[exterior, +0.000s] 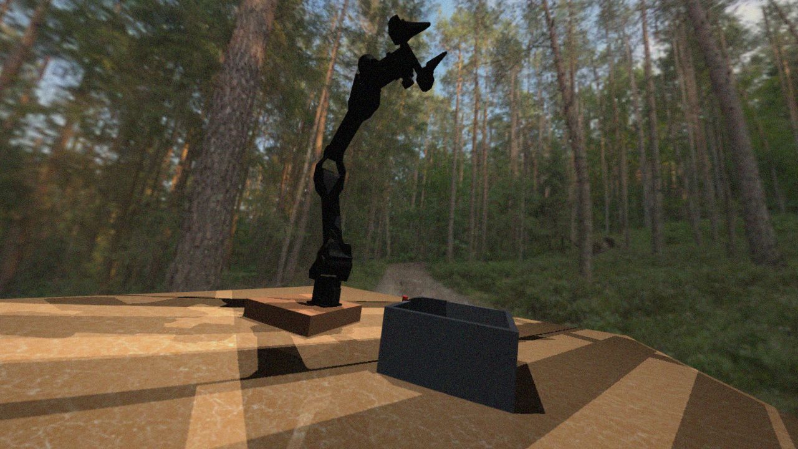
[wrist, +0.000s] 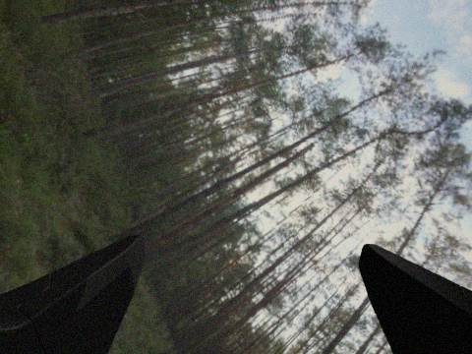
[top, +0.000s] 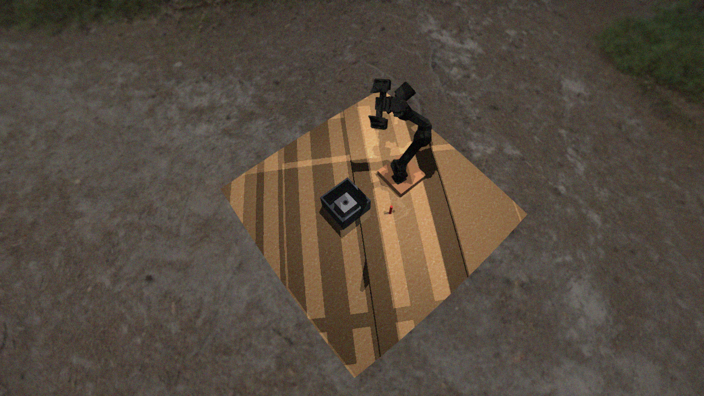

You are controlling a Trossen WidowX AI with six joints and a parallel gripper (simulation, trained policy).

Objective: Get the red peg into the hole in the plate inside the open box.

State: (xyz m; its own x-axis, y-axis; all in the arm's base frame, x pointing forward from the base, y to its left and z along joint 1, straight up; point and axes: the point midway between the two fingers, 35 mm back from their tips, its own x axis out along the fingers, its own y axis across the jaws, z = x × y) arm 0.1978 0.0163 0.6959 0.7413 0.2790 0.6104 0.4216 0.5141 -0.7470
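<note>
Held the end effector high, spread wide apart around nothing, presumably for clearance. Saw the red peg far below it, seemingly upright on the counter, likely for easy grasping, beside the open box.

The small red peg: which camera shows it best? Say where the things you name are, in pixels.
The top view: it shows the small red cylindrical peg (top: 390, 209) (exterior: 404, 298) whole, outside the box. The exterior view shows just its tip behind the dark open box (top: 365, 209) (exterior: 449, 357); the wrist view misses it.
</note>
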